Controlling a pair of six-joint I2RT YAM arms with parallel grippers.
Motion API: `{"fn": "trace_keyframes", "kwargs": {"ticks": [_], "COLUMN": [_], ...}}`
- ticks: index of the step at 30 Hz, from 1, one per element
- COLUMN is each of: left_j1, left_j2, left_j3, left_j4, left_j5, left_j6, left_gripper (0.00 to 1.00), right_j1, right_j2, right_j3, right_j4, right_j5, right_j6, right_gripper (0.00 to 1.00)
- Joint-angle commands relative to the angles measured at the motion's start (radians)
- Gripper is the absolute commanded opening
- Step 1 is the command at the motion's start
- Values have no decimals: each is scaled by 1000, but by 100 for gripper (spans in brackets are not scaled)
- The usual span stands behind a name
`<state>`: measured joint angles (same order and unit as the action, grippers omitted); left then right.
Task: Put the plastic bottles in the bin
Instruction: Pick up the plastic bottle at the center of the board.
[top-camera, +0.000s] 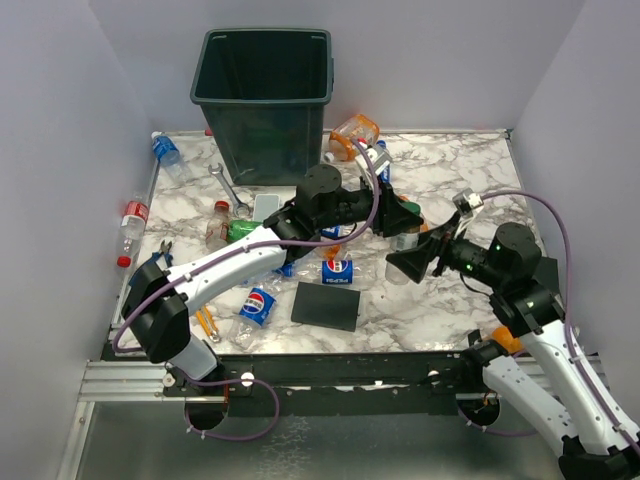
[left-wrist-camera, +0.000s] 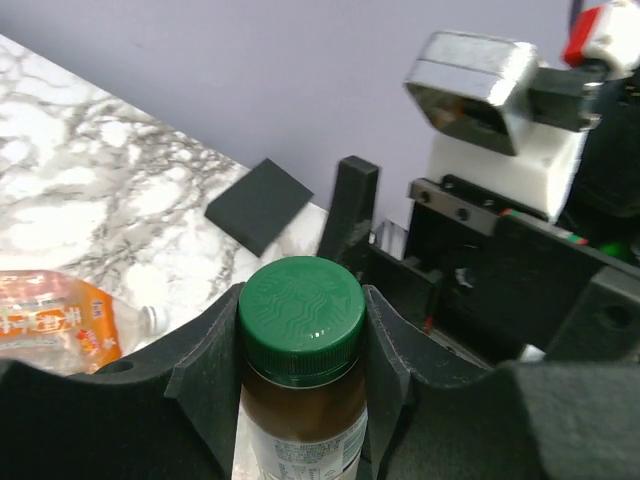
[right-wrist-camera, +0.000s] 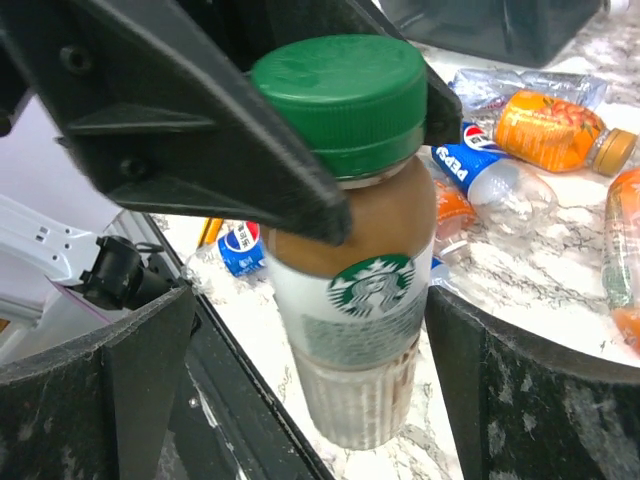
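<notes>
A brown coffee bottle (right-wrist-camera: 360, 300) with a green cap (left-wrist-camera: 300, 315) hangs upright above the table's right half (top-camera: 404, 240). My left gripper (top-camera: 398, 220) is shut on its neck just under the cap, with a finger (left-wrist-camera: 210, 350) pressed on each side. My right gripper (right-wrist-camera: 315, 400) stands open around the bottle's lower body, and its fingers (right-wrist-camera: 500, 370) are clear of it. The dark green bin (top-camera: 262, 100) stands at the back. More plastic bottles lie about: an orange one (top-camera: 355, 135), a Pepsi one (top-camera: 258, 305) and a red-capped one (top-camera: 130, 225).
A flat black plate (top-camera: 327, 305) lies at the front centre. A wrench (top-camera: 228, 188) lies near the bin, and pliers (top-camera: 207, 322) lie at the front left. White walls close in the table on three sides. An orange bottle (right-wrist-camera: 555, 130) and a Pepsi bottle (right-wrist-camera: 490, 175) lie below my left arm.
</notes>
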<state>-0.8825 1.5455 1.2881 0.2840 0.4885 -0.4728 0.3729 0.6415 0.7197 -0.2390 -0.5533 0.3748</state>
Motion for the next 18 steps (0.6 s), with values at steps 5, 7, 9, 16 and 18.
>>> {"fn": "trace_keyframes", "kwargs": {"ticks": [5, 7, 9, 16, 18], "left_j1": [55, 80, 111, 177, 200], "left_j2": [-109, -123, -134, -152, -149], "left_j3": [92, 118, 144, 265, 302], "left_j4": [-74, -78, -76, -72, -35], "left_j5": [-313, -367, -404, -638, -749], "left_j6": [144, 168, 181, 372, 461], "left_gripper": [0, 0, 0, 0, 0], "right_j1": [3, 3, 3, 3, 3], "right_j2": [-12, -15, -17, -69, -116], "right_j3": [153, 181, 204, 246, 200], "right_j4": [-71, -78, -84, -126, -102], "right_j5": [-37, -49, -51, 113, 207], "right_j6": [41, 48, 56, 57, 83], "right_gripper": [100, 100, 100, 100, 100]}}
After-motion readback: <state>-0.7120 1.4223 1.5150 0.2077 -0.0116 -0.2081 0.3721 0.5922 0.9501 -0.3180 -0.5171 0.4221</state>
